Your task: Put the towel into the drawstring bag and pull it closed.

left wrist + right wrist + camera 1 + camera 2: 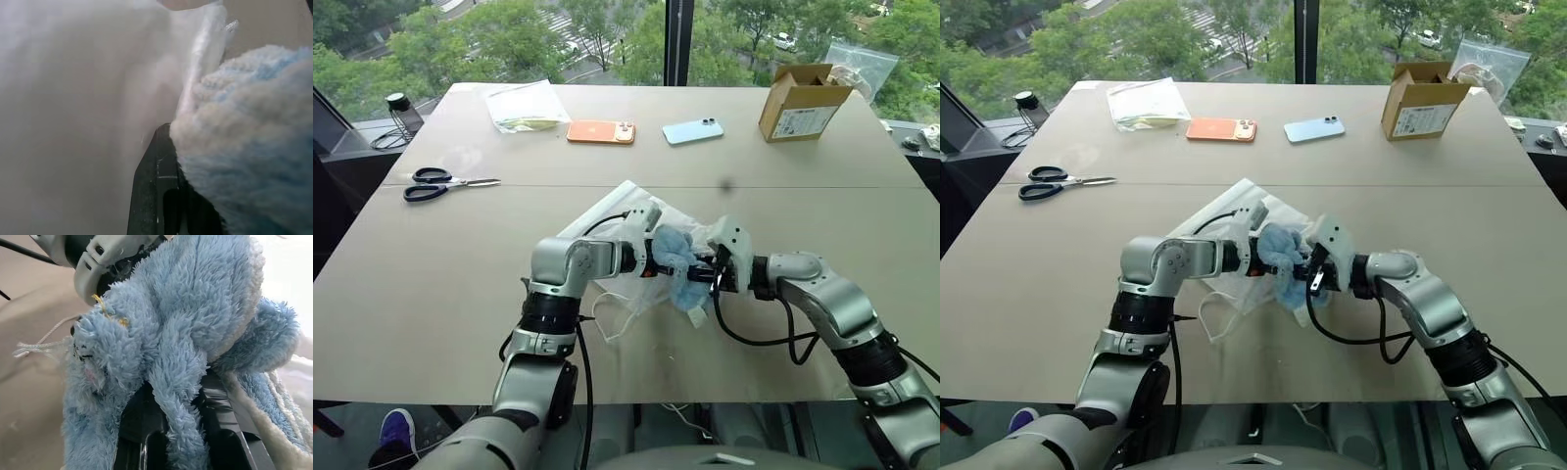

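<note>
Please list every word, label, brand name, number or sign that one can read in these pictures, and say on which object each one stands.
No text can be read here.
cardboard box: its white label carries print, too small to read.
clear pouch: yellowish papers inside, no legible writing.
orange phone and light-blue phone: backs up, no brand mark legible.
towel: no readable tag.

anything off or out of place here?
Nothing damaged or spilled. The bunched light-blue fluffy towel sits between both grippers, outside the thin translucent white drawstring bag, whose white cord trails loose on the tan table. The brown cardboard box stands open.
</note>
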`<act>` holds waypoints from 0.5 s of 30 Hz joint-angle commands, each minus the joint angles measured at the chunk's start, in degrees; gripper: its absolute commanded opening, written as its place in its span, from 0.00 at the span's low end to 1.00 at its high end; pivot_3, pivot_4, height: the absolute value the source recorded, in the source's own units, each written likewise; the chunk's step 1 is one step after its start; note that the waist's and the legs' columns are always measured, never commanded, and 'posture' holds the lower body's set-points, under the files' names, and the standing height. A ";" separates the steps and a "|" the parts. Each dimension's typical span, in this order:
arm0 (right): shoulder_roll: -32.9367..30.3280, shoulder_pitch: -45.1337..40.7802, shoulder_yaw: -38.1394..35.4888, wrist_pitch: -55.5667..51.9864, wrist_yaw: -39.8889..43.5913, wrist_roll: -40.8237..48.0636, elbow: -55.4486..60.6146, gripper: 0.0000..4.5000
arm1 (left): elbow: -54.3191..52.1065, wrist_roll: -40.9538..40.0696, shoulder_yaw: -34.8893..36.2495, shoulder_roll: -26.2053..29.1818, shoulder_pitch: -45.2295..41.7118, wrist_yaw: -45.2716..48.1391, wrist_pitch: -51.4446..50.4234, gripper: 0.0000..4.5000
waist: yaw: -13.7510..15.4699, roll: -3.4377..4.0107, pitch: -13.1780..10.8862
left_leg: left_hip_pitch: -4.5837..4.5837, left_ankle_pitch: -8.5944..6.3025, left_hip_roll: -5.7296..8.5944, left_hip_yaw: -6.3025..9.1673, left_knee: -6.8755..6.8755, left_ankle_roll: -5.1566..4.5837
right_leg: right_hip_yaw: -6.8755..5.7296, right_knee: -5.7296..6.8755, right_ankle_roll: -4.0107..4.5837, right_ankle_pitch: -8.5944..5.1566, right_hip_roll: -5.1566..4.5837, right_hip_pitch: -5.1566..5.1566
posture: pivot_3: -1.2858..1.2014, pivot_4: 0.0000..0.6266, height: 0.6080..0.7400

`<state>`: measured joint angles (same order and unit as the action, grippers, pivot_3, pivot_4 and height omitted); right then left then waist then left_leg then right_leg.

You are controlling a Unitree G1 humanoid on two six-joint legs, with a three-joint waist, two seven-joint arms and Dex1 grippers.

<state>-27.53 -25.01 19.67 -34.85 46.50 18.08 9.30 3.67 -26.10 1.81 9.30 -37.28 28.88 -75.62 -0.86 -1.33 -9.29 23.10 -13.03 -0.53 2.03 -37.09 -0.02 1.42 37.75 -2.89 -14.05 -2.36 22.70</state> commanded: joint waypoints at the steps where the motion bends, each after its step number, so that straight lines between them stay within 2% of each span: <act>1: -1.84 0.69 4.27 -1.23 0.96 -4.67 -3.58 0.02 | -7.27 -5.76 4.66 -0.99 -1.62 1.21 -0.76 0.00 | -0.01 0.00 -0.02 | 0.01 0.00 0.00 -0.01 0.00 0.00 | -0.01 -0.01 0.00 0.00 0.00 0.00 | 0.52 0.24 1.00; 8: -3.90 -2.74 9.39 0.23 1.09 -12.93 -6.14 0.02 | -11.24 -12.39 13.33 0.12 -3.66 0.34 -4.75 0.00 | -0.01 -0.01 -0.04 | -0.12 0.00 0.00 0.02 0.02 0.00 | -0.04 -0.01 -0.07 -0.04 0.00 -0.11 | 0.52 0.24 1.00; 11: -2.07 -4.81 9.40 -2.31 -0.47 -14.15 -7.14 0.02 | -14.52 -13.76 9.64 2.07 -3.05 1.20 -5.85 0.00 | -0.12 -0.02 -0.04 | -0.22 0.00 0.00 0.01 0.01 0.01 | -0.02 0.01 -0.19 -0.10 0.00 -0.19 | 0.52 0.24 1.00; 13: 1.35 -5.90 6.59 -6.67 -1.15 -10.78 -7.03 0.02 | -16.53 -13.73 5.98 2.89 -2.31 1.11 -5.73 0.00 | -0.14 -0.04 -0.02 | -0.30 0.01 -0.02 0.04 0.00 0.02 | -0.03 0.05 -0.19 -0.10 0.01 -0.24 | 0.52 0.24 1.00; 15: 6.76 -6.60 0.83 -12.49 -2.00 -4.51 -6.17 0.02 | -17.82 -13.44 3.21 3.14 -1.67 0.59 -5.21 0.00 | -0.35 -0.06 -0.01 | -0.37 0.02 -0.02 0.05 -0.02 0.02 | 0.02 0.13 -0.17 -0.09 0.02 -0.24 | 0.52 0.24 1.00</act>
<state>-22.66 -31.64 22.63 -42.33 46.32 10.40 4.66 -11.27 -38.36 7.39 12.92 -39.03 28.98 -81.24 -1.21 -1.39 -9.31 22.71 -13.01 -0.63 2.14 -37.11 0.01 1.49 37.90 -2.95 -14.07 -2.27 22.45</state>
